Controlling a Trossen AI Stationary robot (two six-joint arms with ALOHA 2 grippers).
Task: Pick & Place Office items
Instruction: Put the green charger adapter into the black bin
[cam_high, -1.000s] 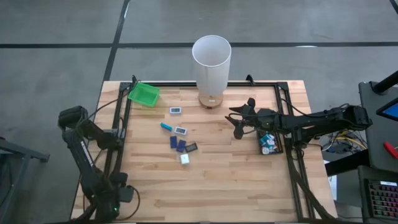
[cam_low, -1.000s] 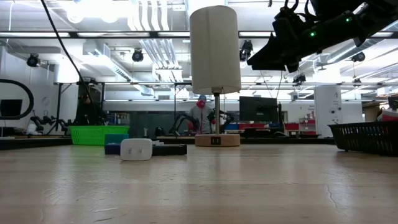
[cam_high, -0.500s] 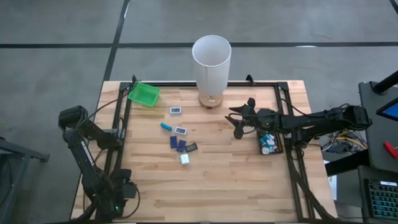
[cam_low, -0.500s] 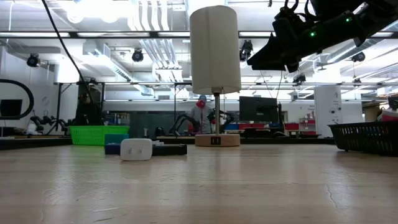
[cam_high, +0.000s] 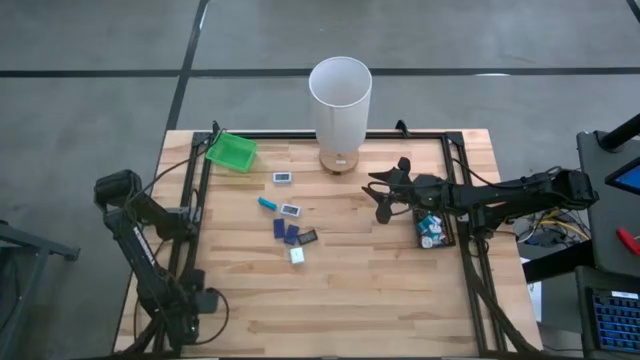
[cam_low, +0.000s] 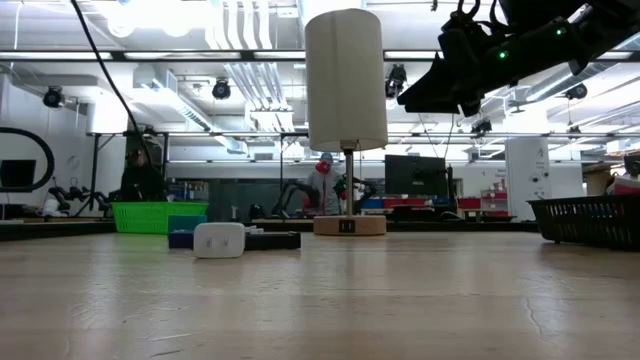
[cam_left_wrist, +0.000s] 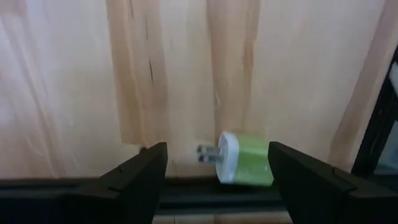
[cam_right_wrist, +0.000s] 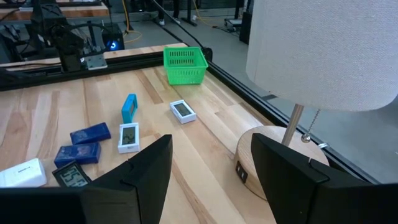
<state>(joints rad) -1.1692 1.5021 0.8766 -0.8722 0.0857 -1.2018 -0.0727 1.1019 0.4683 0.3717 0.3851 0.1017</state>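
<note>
High view: the left end effector (cam_high: 190, 318) is seen low at about 8 o'clock on the wooden surface (cam_high: 380, 300), near the left rail. In the left wrist view its fingers (cam_left_wrist: 134, 174) are spread wide, and a small green-and-white plug-like piece (cam_left_wrist: 242, 160) is seen lying between them on the wood, gripped by neither.

The right end effector (cam_high: 385, 195) is held above the surface at about 2 o'clock, beside the black tray (cam_high: 434, 229), which already holds several small pieces. Its fingers (cam_right_wrist: 140, 168) are parted with nothing between them.

The office items (cam_high: 290, 228) are clustered left of centre: a white display piece (cam_high: 283, 177), a teal bit (cam_high: 267, 203), another white display piece (cam_high: 290, 210), two dark blue rectangles (cam_high: 284, 231), a dark piece (cam_high: 307, 237) and a white block (cam_high: 297, 255). A green tray (cam_high: 231, 150) sits at 11 o'clock, a white lamp (cam_high: 340, 100) at 12 o'clock.
</note>
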